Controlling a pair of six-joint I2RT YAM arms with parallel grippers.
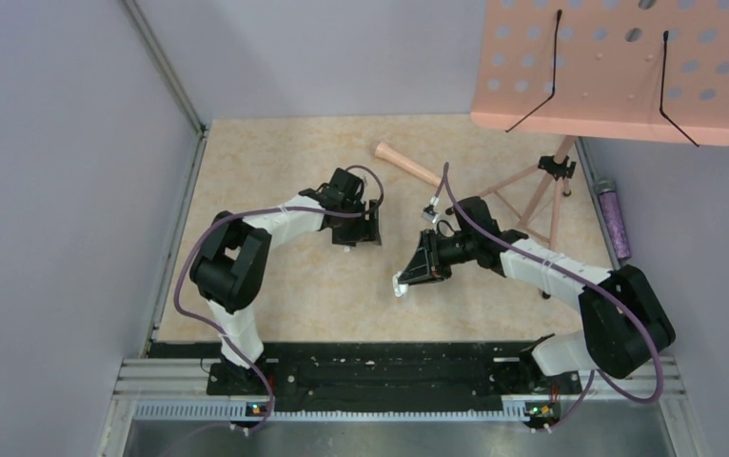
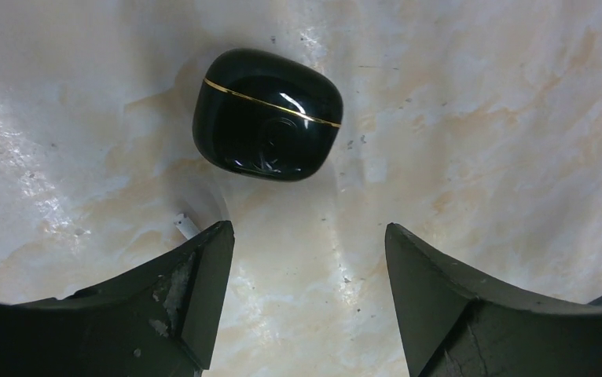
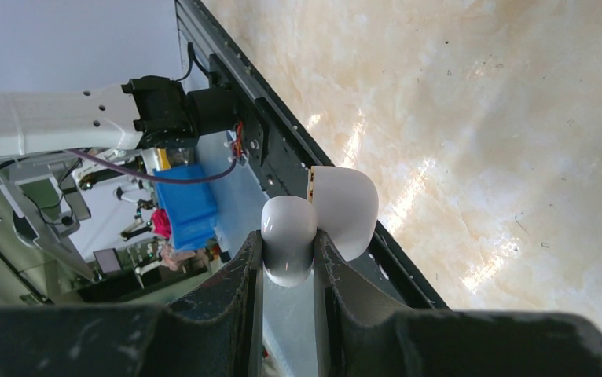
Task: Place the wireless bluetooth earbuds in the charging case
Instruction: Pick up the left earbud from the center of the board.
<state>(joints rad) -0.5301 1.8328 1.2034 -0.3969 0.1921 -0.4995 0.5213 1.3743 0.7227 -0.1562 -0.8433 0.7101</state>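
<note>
My right gripper (image 3: 288,239) is shut on a glossy white charging case (image 3: 288,236) and holds it above the table near the front rail; its lid (image 3: 345,208) stands hinged open to the right. It shows as a white spot in the top view (image 1: 401,284). My left gripper (image 2: 307,228) is open and empty, low over the table. A shut black case with a gold seam (image 2: 266,114) lies just ahead of it. A tiny white stem, probably an earbud (image 2: 187,226), pokes out beside the left fingertip (image 2: 203,267), the rest hidden.
A wooden handle (image 1: 406,164) lies at the back middle. A pink music stand (image 1: 618,67) on a tripod (image 1: 541,195) stands at the back right, with a purple bottle (image 1: 615,221) by the right wall. A black rail (image 1: 380,367) runs along the near edge.
</note>
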